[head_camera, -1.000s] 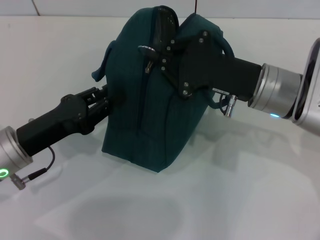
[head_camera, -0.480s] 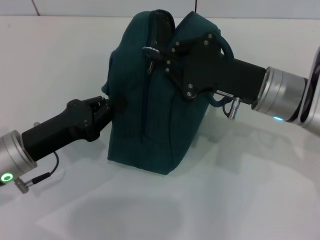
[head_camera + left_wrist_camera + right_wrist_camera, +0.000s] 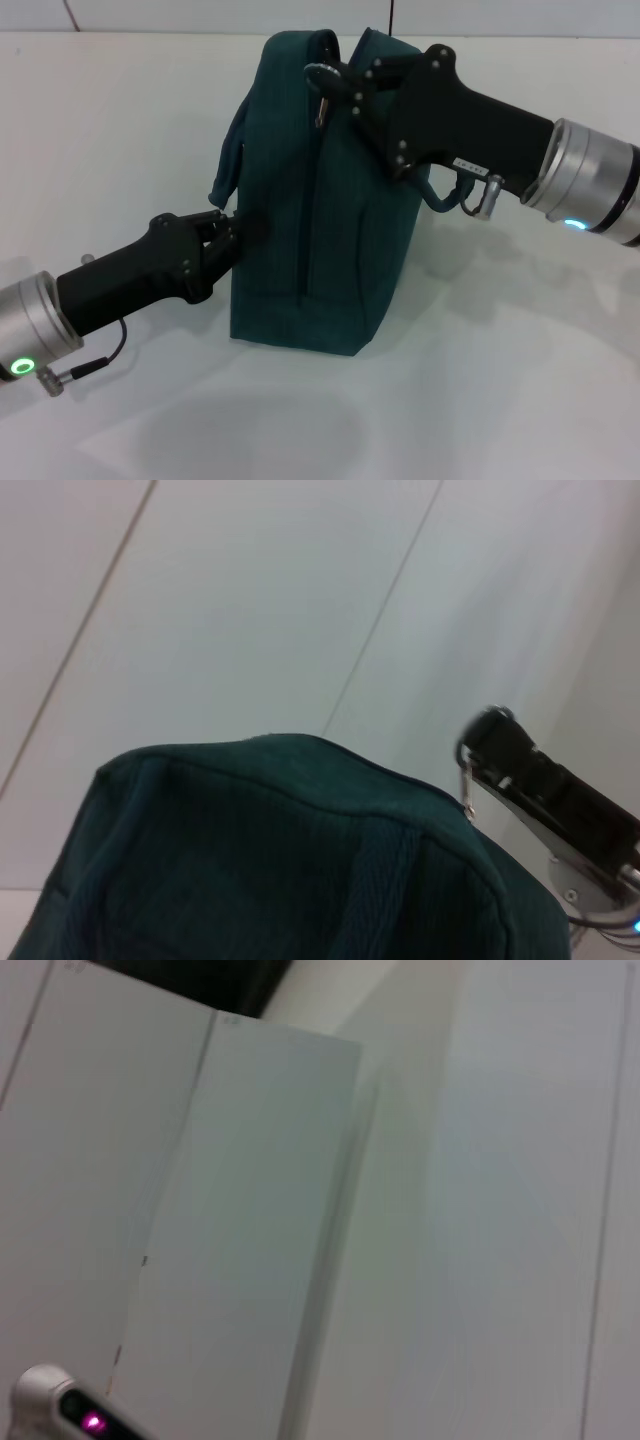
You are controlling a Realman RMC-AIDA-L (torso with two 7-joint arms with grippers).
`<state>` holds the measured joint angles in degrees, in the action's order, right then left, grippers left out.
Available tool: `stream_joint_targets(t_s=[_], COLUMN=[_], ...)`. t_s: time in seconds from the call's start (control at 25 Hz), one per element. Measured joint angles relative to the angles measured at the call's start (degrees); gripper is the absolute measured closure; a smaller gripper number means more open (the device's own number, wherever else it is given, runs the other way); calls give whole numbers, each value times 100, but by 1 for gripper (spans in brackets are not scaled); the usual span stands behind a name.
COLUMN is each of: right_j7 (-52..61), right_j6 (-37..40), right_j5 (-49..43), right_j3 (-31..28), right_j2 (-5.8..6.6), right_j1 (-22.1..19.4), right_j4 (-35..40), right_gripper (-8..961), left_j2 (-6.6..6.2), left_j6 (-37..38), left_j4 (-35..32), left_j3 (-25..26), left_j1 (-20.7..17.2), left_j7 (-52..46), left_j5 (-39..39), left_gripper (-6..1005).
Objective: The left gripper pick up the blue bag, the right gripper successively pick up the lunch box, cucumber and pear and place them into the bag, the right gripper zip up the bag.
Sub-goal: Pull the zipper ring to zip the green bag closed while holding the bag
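While the blue bag (image 3: 315,200) stands upright on the white table (image 3: 500,380), its zip line is seen running down the near face, still open at the top, and one loop handle hangs down its left side. At the top edge, the ring zip pull (image 3: 321,92) is pinched by the right gripper (image 3: 325,82), whose fingers are clamped together on it; the black body and silver arm reach in from the right, above the bag's upper right corner. Lower down, the bag's left side is met by the left gripper (image 3: 225,235), pressed against the fabric near the hanging handle; whether its fingers are clenched on cloth or merely touching cannot be told. From the left wrist view, only the bag's top and a handle strap are shown, with the right gripper beyond.
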<state>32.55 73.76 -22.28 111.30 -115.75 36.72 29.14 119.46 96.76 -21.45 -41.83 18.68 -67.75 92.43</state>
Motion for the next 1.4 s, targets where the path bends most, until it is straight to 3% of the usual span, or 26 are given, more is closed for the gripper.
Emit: stream_joint_targets(t_s=[0.6, 1.4], right_j7=[380, 343], right_j6=[-314, -318], right_j5=[-48, -28], right_j3=[-118, -237], right_j2=[8, 6], right_j1=[14, 131], right_j4=[-102, 14], right_gripper=[941, 940], left_j2=[-30, -21], left_j6=[570, 500], left_j4=[-44, -14], left_j3=[-253, -255], left_j1=[-78, -147], left_j7=[204, 412], left_j5=[137, 305], left_gripper=[942, 943])
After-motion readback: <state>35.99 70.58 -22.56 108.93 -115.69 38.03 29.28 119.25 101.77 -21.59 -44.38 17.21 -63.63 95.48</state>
